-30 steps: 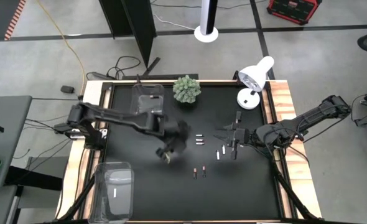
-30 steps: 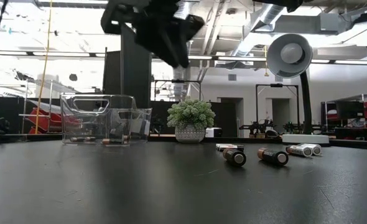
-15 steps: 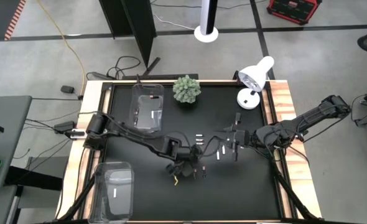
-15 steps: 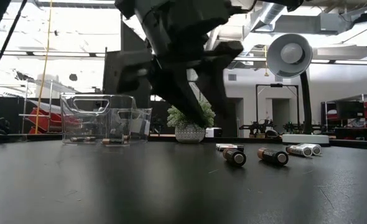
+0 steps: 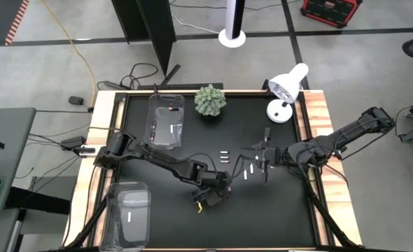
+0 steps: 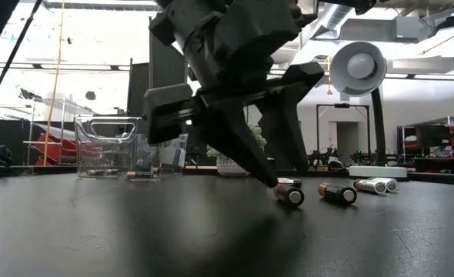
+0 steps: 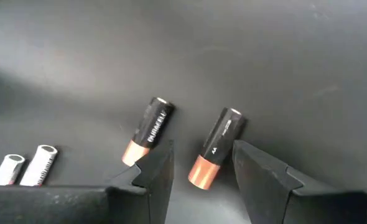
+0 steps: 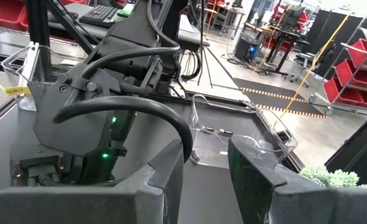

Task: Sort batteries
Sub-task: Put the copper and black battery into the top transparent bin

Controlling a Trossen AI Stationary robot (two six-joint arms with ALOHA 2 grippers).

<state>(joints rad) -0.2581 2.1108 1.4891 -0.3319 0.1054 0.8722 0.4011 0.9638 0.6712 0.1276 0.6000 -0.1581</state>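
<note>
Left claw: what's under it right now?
Two dark batteries with copper ends; the left claw is open, straddling one dark battery, the other dark battery beside it. From overhead the arm covers both.

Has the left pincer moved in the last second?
Yes. The left pincer has moved away from the potted plant toward the near table edge, down onto the two dark batteries.

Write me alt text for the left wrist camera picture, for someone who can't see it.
The left gripper is open, its two dark fingers on either side of the copper end of a dark battery lying on the black table. A second dark, copper-ended battery lies beside it, outside the fingers, and two white batteries lie farther off at the picture's edge.
</note>
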